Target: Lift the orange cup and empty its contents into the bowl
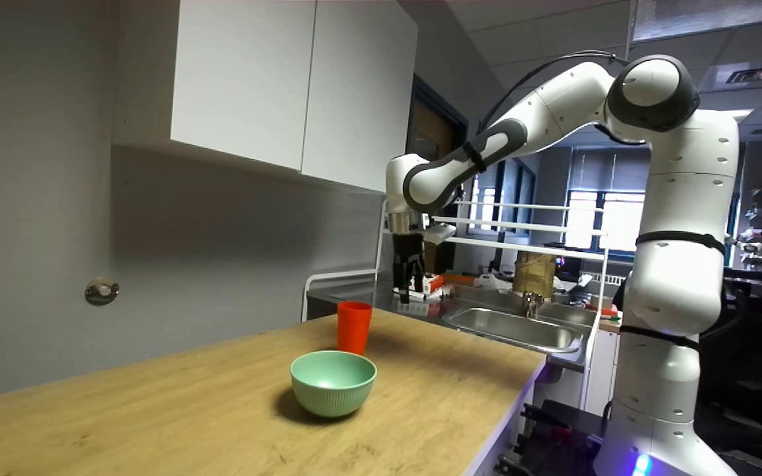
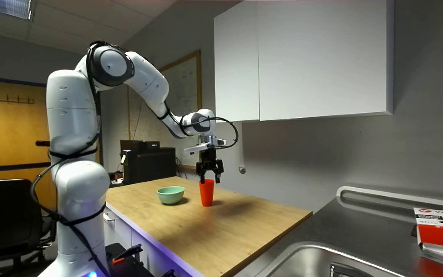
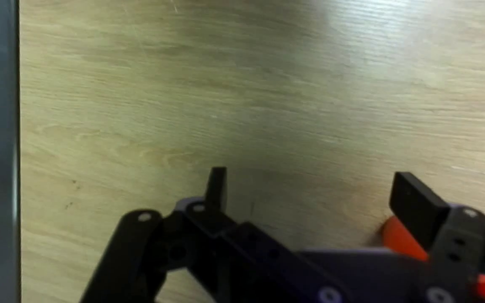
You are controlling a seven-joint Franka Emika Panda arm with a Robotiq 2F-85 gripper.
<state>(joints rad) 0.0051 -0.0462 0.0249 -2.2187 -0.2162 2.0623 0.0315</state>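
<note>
The orange cup stands upright on the wooden counter in both exterior views [image 1: 354, 329] [image 2: 206, 194]; its contents are not visible. The pale mint-green bowl stands on the counter near the cup in both exterior views [image 1: 333, 391] [image 2: 170, 197]; it is out of the wrist view. My gripper points down, open and empty, with its fingertips at about rim height or above, on the sink side of the cup [image 1: 411, 295] [image 2: 210, 181]. In the wrist view, the gripper [image 3: 310, 179] has its fingers wide apart; part of the cup [image 3: 398, 236] shows behind the right finger, not between them.
A white wall cabinet [image 1: 242, 79] hangs above the counter [image 1: 176, 423]. A metal sink [image 1: 513, 330] and a dark worktop [image 2: 360, 227] adjoin the counter's end. A white rail frame [image 1: 335, 274] stands there. A red and white box [image 2: 440, 229] lies on the worktop.
</note>
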